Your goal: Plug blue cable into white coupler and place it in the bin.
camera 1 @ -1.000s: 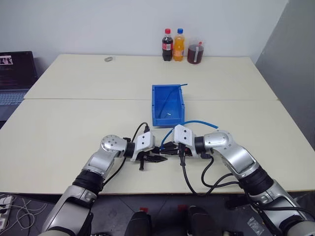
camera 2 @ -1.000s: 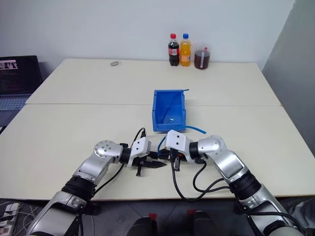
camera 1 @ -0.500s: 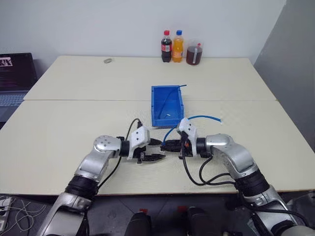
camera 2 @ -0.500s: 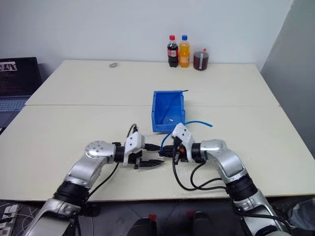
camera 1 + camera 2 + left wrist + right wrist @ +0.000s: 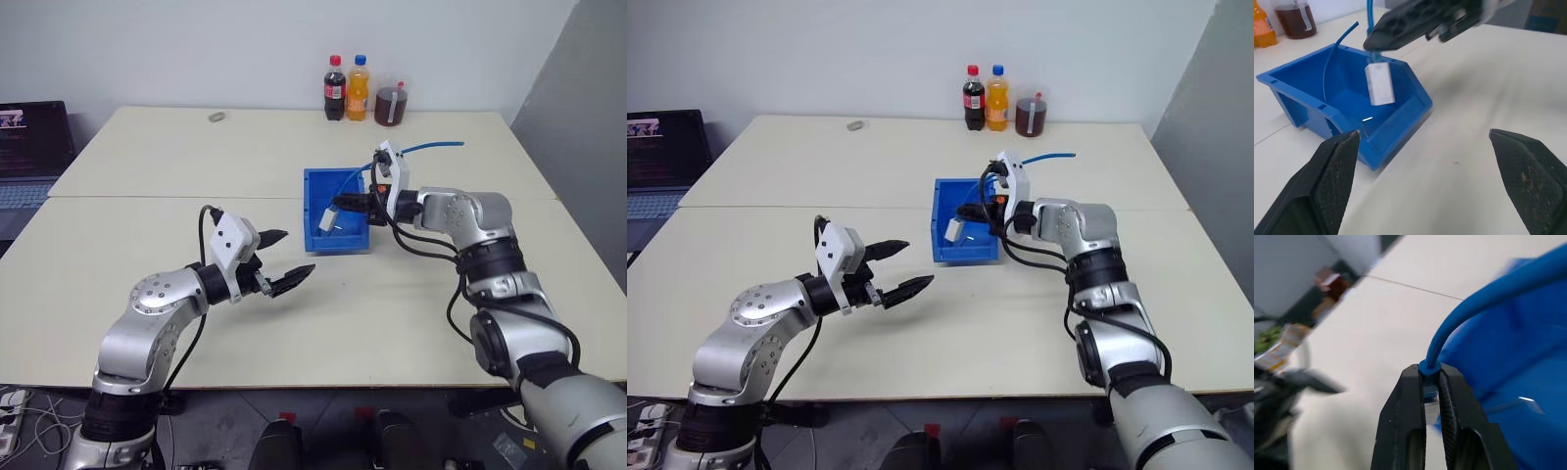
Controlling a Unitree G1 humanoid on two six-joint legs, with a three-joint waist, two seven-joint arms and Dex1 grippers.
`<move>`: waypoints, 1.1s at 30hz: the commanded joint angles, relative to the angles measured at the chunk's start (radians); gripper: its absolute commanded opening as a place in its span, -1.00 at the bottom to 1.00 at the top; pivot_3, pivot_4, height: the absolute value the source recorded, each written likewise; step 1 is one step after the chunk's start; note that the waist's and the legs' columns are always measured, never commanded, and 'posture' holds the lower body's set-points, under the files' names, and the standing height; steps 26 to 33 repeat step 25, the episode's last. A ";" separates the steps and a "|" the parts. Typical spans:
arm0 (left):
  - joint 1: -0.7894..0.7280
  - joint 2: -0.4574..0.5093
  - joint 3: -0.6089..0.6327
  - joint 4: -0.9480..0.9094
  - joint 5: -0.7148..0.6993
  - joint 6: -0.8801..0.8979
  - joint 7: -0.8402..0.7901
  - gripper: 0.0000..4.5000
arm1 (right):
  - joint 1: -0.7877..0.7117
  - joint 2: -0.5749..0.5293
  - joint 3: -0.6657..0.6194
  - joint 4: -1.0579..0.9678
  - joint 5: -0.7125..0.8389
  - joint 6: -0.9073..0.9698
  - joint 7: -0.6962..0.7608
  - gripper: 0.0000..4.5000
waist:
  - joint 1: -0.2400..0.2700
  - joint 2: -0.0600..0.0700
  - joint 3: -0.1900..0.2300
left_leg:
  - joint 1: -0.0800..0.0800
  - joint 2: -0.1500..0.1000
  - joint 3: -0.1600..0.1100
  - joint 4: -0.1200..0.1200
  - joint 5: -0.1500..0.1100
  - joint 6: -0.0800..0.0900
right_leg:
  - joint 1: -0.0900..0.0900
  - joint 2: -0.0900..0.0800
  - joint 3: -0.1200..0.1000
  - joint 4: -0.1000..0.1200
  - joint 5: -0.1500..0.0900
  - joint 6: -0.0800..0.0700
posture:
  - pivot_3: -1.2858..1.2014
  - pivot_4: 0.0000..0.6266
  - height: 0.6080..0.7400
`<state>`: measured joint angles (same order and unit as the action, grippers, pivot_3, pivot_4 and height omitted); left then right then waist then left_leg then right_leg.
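My right gripper (image 5: 341, 206) is shut on the blue cable (image 5: 421, 148) and holds it above the open top of the bin (image 5: 340, 242). The white coupler (image 5: 327, 218) hangs from the cable's end just below the fingers, inside the bin's outline. In the right wrist view the two fingertips (image 5: 1411, 377) pinch the cable (image 5: 1469, 313) tightly. My left gripper (image 5: 299, 253) is open and empty, raised over the table left of the bin. The left wrist view looks between its fingers (image 5: 1334, 181) at the coupler (image 5: 1379, 84) and bin (image 5: 1400, 117). A second thin blue cable (image 5: 343, 188) leans inside the bin.
Two drink bottles (image 5: 334, 90) and a jar of dark liquid (image 5: 389, 106) stand at the table's far edge. A laptop (image 5: 29, 147) sits at the far left. A small grey object (image 5: 216, 117) lies at the back left.
My left gripper opened, let go and rose to the left. My right gripper carried the cable with the coupler up and forward from the table's front to over the bin.
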<state>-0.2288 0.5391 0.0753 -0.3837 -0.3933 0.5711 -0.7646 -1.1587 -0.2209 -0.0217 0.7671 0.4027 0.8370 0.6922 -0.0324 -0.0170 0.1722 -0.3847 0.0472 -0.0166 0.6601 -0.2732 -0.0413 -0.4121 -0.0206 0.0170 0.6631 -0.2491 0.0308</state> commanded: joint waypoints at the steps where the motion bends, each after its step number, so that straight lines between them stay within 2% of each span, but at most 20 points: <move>1: 0.023 -0.018 0.023 -0.085 -0.026 0.024 0.064 1.00 | -0.125 0.018 -0.038 0.224 -0.059 -0.174 -0.047 -0.64 | 0.000 0.000 0.000 | 0.000 0.000 0.000 -0.001 0.000 0.000 | -0.001 0.000 0.000 0.000 0.000 0.000 | 0.03 -0.52 1.00; 2: 0.030 -0.021 0.021 -0.094 -0.028 0.027 0.073 1.00 | -0.151 0.023 -0.044 0.272 -0.067 -0.206 -0.053 -0.59 | 0.000 0.000 0.000 | -0.001 0.000 0.000 -0.001 0.000 0.000 | -0.001 0.000 0.000 0.000 0.000 0.000 | 0.03 -0.52 1.00; 7: 0.038 -0.028 0.018 -0.106 -0.035 0.031 0.104 1.00 | -0.225 0.045 -0.058 0.395 -0.104 -0.290 -0.039 -0.05 | 0.000 0.000 0.000 | -0.004 0.000 0.000 -0.001 0.000 0.000 | -0.004 0.000 0.000 0.001 0.000 0.000 | 0.03 -0.52 1.00; 15: 0.023 -0.025 0.007 -0.090 -0.043 0.022 0.116 1.00 | -0.236 0.011 -0.026 0.419 -0.188 -0.378 -0.027 0.80 | 0.001 0.000 0.000 | -0.011 0.000 0.000 0.001 0.000 0.000 | -0.009 0.000 -0.001 0.001 0.000 0.000 | 0.03 -0.52 1.00; 18: 0.019 -0.020 0.004 -0.083 -0.045 0.028 0.119 1.00 | -0.208 -0.028 0.014 0.364 -0.242 -0.399 0.007 0.80 | 0.002 0.000 0.000 | -0.012 0.000 0.000 0.001 0.000 0.000 | -0.009 -0.001 -0.001 0.000 0.000 0.000 | 0.03 -0.52 1.00; 22: 0.018 -0.017 0.017 -0.074 -0.059 0.074 0.141 1.00 | -0.082 -0.106 0.066 0.142 -0.285 -0.363 0.048 0.80 | 0.004 0.000 0.000 | -0.012 0.000 -0.001 0.000 0.000 0.000 | -0.009 -0.001 -0.001 0.000 0.000 0.000 | 0.03 -0.52 1.00; 25: 0.032 -0.018 0.046 -0.060 -0.042 0.085 0.183 1.00 | 0.149 -0.185 0.065 -0.263 -0.257 -0.226 0.051 0.80 | 0.004 0.000 0.000 | -0.013 0.000 -0.001 0.001 0.000 0.000 | -0.009 -0.001 -0.002 0.000 0.000 0.000 | 0.03 -0.52 1.00; 33: 0.032 -0.018 0.046 -0.060 -0.042 0.085 0.183 1.00 | 0.149 -0.185 0.065 -0.263 -0.257 -0.226 0.051 0.80 | 0.004 0.000 0.000 | -0.013 0.000 -0.001 0.001 0.000 0.000 | -0.009 -0.001 -0.002 0.000 0.000 0.000 | 0.03 -0.52 1.00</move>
